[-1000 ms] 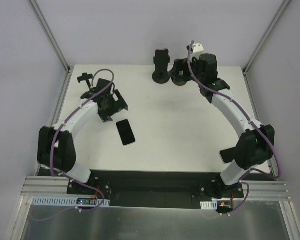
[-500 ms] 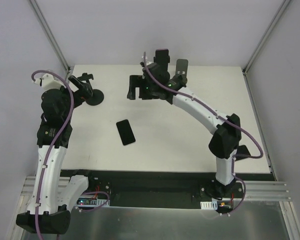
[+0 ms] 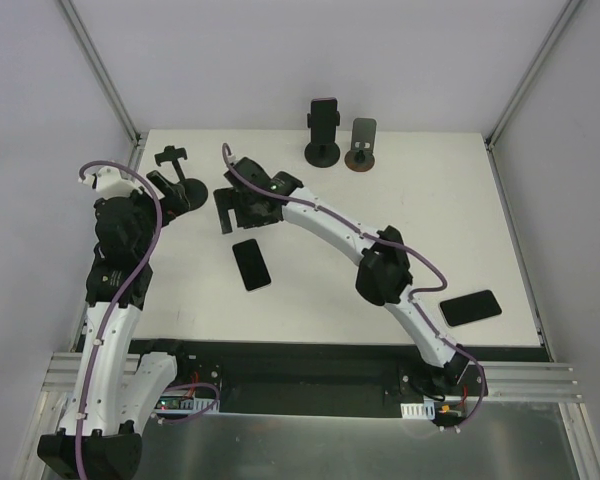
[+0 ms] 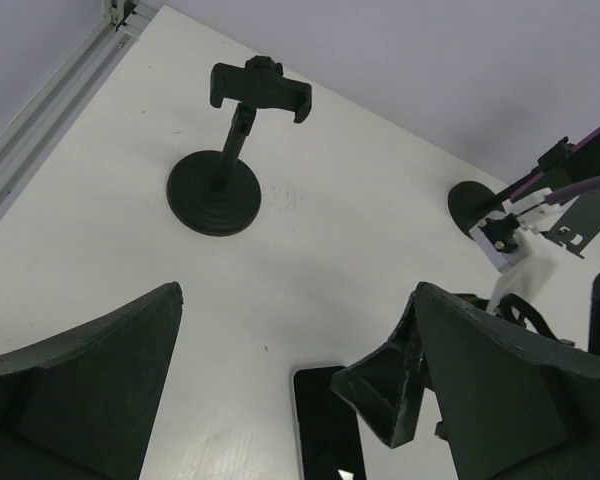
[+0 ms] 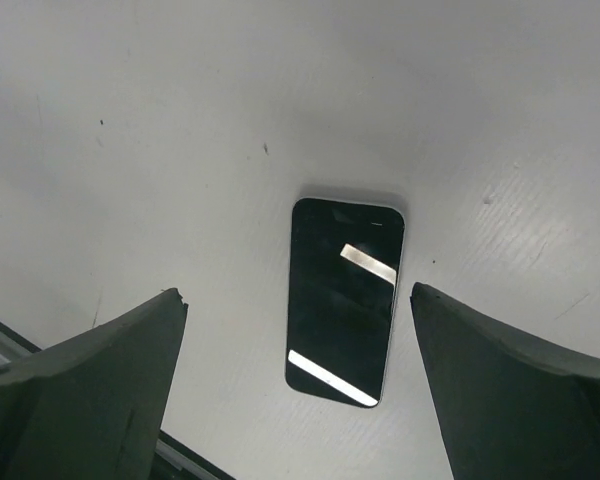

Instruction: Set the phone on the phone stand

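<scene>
A black phone (image 3: 251,264) lies flat, screen up, on the white table left of centre. It also shows in the right wrist view (image 5: 343,300) and at the bottom of the left wrist view (image 4: 325,430). An empty black clamp stand (image 3: 177,178) stands at the far left, upright in the left wrist view (image 4: 235,150). My right gripper (image 3: 242,212) hangs open just behind and above the phone, and in its own wrist view (image 5: 298,293) the phone lies between the fingers below. My left gripper (image 3: 152,203) is open and empty beside the stand, as its wrist view (image 4: 298,290) shows.
A second black stand (image 3: 323,130) at the back holds a purple-cased phone. A grey plate stand (image 3: 363,146) stands right of it. Another black phone (image 3: 470,307) lies at the front right. Frame posts rise at both back corners.
The right arm swung from the back stands forward and left to hover over the phone. The left arm pulled back from the phone to the left side near the empty stand.
</scene>
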Robot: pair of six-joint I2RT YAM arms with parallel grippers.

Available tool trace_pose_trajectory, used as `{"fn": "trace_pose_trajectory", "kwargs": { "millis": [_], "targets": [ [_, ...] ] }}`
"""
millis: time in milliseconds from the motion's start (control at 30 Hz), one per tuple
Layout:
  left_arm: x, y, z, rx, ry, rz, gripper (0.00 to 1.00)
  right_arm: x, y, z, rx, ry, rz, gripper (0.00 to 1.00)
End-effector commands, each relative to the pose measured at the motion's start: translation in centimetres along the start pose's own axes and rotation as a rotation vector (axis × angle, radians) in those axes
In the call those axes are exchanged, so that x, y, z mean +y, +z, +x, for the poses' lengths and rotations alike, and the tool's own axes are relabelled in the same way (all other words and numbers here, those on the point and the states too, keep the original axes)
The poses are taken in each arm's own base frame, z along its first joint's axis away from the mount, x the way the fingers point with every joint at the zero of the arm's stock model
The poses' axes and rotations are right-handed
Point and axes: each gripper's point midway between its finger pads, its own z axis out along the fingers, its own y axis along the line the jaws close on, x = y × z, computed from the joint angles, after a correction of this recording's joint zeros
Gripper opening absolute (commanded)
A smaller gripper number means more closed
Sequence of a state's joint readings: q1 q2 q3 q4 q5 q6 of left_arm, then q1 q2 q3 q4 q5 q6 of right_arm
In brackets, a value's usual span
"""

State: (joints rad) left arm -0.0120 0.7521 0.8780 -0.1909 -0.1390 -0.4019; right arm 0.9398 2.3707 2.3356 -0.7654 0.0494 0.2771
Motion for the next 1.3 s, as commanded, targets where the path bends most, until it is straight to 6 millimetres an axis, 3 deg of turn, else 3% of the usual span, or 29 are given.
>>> {"fn": "trace_pose_trajectory", "kwargs": {
  "millis": [0, 67, 300, 833, 1267],
  "targets": [
    [-0.9, -0.3, -1.6, -0.055, 0.007, 0.044, 0.98, -1.6, -1.3, 1.3, 0.086, -0.074, 0.078, 0.96],
    [-0.8, -0.1, -1.2, -0.044, -0.001, 0.043, 0.97, -0.7, -1.7, 1.5, 0.070, -0.076, 0.049, 0.96],
    [-0.7, 0.0, -0.9, -0.035, -0.004, 0.040, 0.97, -1.3, -0.3, 5.8, 0.154, -0.131, 0.148, 0.96],
    [-0.4, 0.2, -0.3, -0.024, -0.009, 0.028, 0.96, -1.3, 3.4, 7.5, 0.180, -0.154, 0.194, 0.96],
    [0.0, 0.5, -0.4, -0.019, -0.037, 0.022, 0.95, -0.5, 4.2, 8.0, 0.169, -0.161, 0.199, 0.96]
  ]
}}
